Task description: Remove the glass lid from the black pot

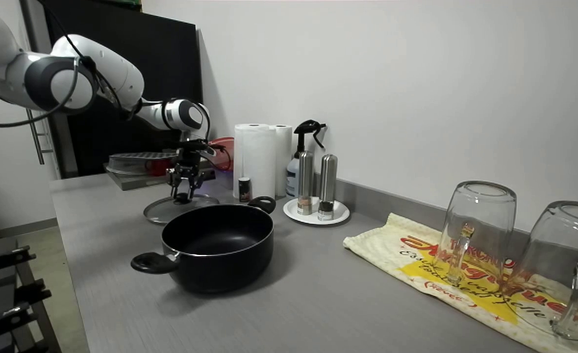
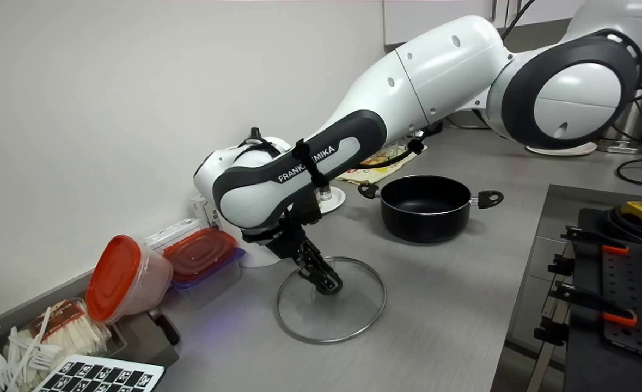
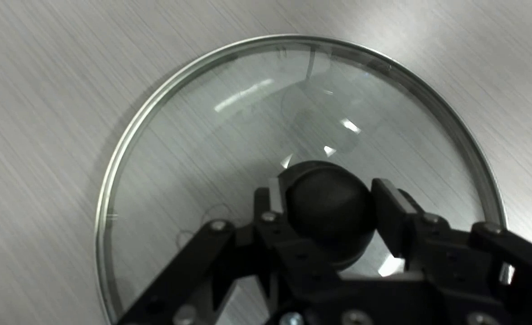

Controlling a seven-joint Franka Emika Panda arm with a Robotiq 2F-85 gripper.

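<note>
open air above black pot (image 1: 222,272), paper rolls (image 1: 255,162) crowding the wall (image 1: 391,98)

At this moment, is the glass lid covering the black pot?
No, in an exterior view the black pot stands uncovered, its inside visible, and the glass lid is apart from it.

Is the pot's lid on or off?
Off: the black pot stands uncovered, the glass lid apart from it in both exterior views.
</note>
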